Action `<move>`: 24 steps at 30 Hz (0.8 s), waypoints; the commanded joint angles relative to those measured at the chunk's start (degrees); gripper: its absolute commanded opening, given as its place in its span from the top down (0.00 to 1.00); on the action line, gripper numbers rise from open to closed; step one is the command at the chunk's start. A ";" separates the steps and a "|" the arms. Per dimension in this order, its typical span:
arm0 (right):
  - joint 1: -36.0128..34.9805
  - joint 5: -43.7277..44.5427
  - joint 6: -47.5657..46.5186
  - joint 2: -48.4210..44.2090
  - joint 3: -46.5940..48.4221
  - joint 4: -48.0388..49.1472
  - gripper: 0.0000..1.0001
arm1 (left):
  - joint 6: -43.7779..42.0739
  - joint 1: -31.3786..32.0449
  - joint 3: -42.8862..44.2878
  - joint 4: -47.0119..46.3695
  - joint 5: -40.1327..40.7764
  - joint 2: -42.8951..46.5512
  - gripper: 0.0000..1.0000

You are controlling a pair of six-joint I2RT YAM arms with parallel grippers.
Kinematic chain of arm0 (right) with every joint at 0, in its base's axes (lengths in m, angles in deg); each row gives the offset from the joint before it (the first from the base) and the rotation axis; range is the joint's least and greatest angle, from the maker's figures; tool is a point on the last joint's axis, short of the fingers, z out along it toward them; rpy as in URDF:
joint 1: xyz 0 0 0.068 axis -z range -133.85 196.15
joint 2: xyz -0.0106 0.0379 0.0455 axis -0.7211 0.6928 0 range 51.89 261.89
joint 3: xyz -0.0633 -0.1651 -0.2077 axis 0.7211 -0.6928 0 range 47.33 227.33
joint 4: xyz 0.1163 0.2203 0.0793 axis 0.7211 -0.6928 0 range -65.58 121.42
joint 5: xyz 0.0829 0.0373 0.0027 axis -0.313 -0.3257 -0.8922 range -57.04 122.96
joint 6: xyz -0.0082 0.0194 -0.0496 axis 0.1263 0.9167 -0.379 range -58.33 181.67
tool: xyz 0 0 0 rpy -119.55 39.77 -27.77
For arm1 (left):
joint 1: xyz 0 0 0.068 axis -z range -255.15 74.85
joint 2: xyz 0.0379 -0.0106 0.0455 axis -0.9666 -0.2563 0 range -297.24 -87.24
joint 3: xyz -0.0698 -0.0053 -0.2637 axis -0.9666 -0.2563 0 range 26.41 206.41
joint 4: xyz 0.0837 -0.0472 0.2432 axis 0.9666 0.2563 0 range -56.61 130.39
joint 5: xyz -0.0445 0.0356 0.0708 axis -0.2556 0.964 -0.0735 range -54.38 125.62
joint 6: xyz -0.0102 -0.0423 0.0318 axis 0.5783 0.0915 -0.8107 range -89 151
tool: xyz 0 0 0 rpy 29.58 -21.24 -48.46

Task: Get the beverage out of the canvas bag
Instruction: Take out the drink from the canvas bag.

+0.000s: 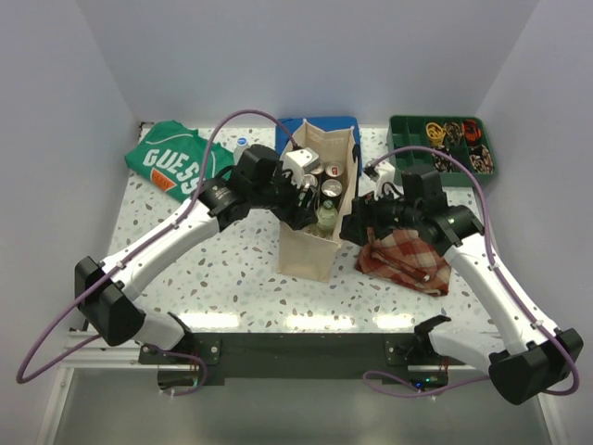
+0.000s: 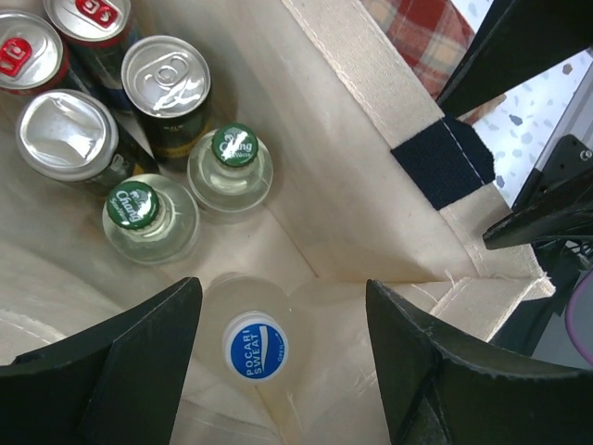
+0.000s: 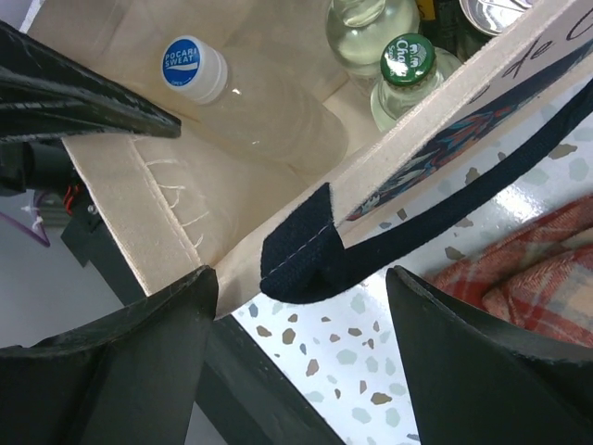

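Speckled tabletop point(image 1: 204, 269) carries the canvas bag point(image 1: 315, 250). Inside the bag's near corner sits a clear bottle point(image 3: 269, 111). The left gripper point(image 2: 283, 348) hangs above it, jaws apart. The right gripper point(image 3: 301, 311) straddles the bag's rim point(image 3: 445, 97), jaws apart. The bottle is smooth plastic, likely slippery and heavy, so grip its neck under the cap point(image 2: 255, 345).

A white, speckled surface point(image 1: 213, 278) carried everything. At its far left corner lay a crumpled green T-shirt point(image 1: 171, 159) printed with "GUESS" in white. A folded blue cloth point(image 1: 324, 120) lay flat at the far edge, near the middle. A green compartment tray point(image 1: 400, 153) sat at the far right, holding small yellow, orange and dark bits too small to identify. A rumpled red plaid cloth point(image 1: 408, 255) lay right of centre, nearer than the tray.
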 commanded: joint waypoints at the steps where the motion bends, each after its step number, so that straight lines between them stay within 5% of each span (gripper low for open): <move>1: -0.64 -4.19 -2.81 -0.67 0.55 -2.82 0.22 | 0.57 1.41 -1.48 0.77 3.23 0.25 0.24; 6: -0.91 -3.24 -2.90 0.21 1.16 -2.47 0.22 | 1.89 2.47 -1.22 1.56 7.54 1.22 0.25; 12: -0.82 8.98 2.81 -1.64 1.77 5.17 0.18 | 1.45 3.00 3.08 2.44 10.44 1.75 0.23; 24: -0.82 3.98 2.99 2.58 4.32 6.85 0.18 | 0.83 4.14 7.22 10.70 10.44 1.13 0.25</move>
